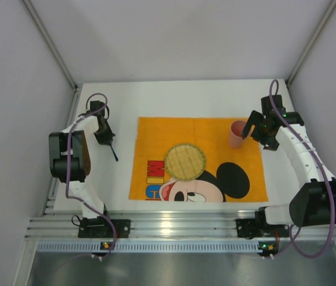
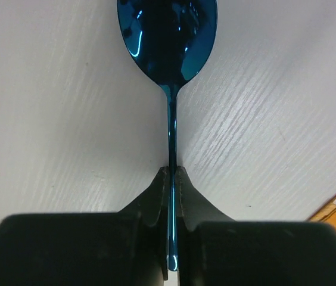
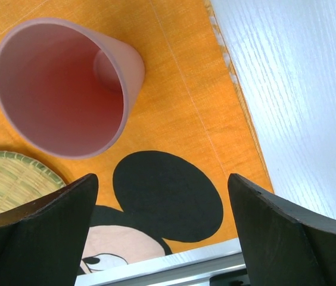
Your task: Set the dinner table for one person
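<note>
The white dinner table (image 1: pixel 174 98) carries an orange Mickey Mouse placemat (image 1: pixel 156 134) with a round woven plate (image 1: pixel 185 161) at its middle. A pink cup (image 1: pixel 237 133) stands upright on the mat's far right corner; it also shows in the right wrist view (image 3: pixel 67 89). My left gripper (image 1: pixel 106 140) is shut on the handle of a shiny blue spoon (image 2: pixel 169 42), left of the mat above the bare table (image 2: pixel 55 119). My right gripper (image 1: pixel 258 134) is open and empty, just right of the cup and not touching it.
A ribbed aluminium rail (image 1: pixel 174 226) runs along the near edge by both arm bases. Grey walls close in the table at the left, right and back. The placemat's right edge (image 3: pixel 239 107) borders bare white table.
</note>
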